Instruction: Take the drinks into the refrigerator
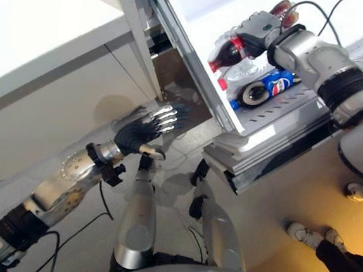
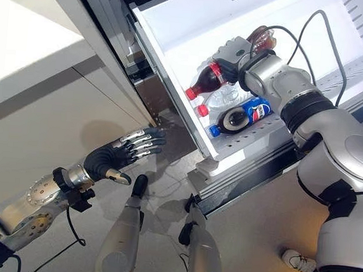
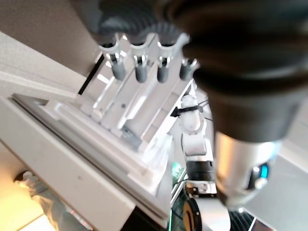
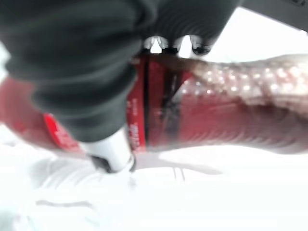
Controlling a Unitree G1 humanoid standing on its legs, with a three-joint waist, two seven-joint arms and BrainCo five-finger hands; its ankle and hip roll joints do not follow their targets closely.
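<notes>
Right hand (image 2: 230,56) gripped the cola bottle (image 2: 207,80) inside my refrigerator (image 2: 179,21) at one o'clock, while my left hand (image 2: 113,155) hung open.

Off to the left there's a white countertop (image 1: 45,22) sitting over pale cabinet fronts (image 1: 56,112). Floor (image 2: 249,231) is plain grey, going warm yellow-orange at the lower right. A person is standing there too: white sneakers (image 1: 309,235) and a dark trouser leg (image 1: 348,268), with another white shoe (image 1: 361,190) a bit further back.
</notes>
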